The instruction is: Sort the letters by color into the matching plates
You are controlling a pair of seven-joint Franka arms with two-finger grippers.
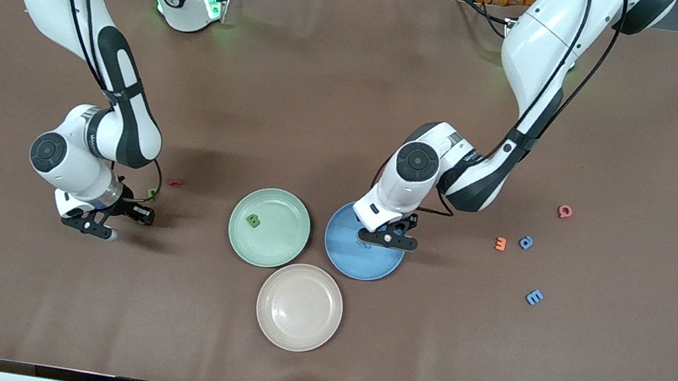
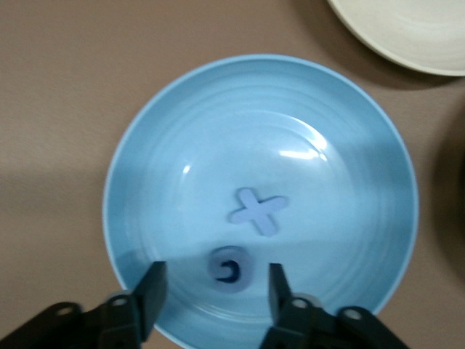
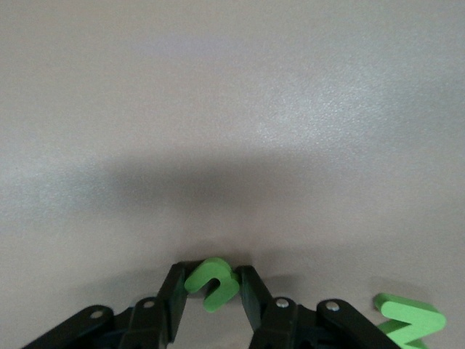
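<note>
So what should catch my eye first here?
Three plates huddle mid-table: the pale green plate, the blue plate and a beige plate. The left tool hangs open over the blue one, above a blue plus sign. The right tool pinches a green letter.
</note>
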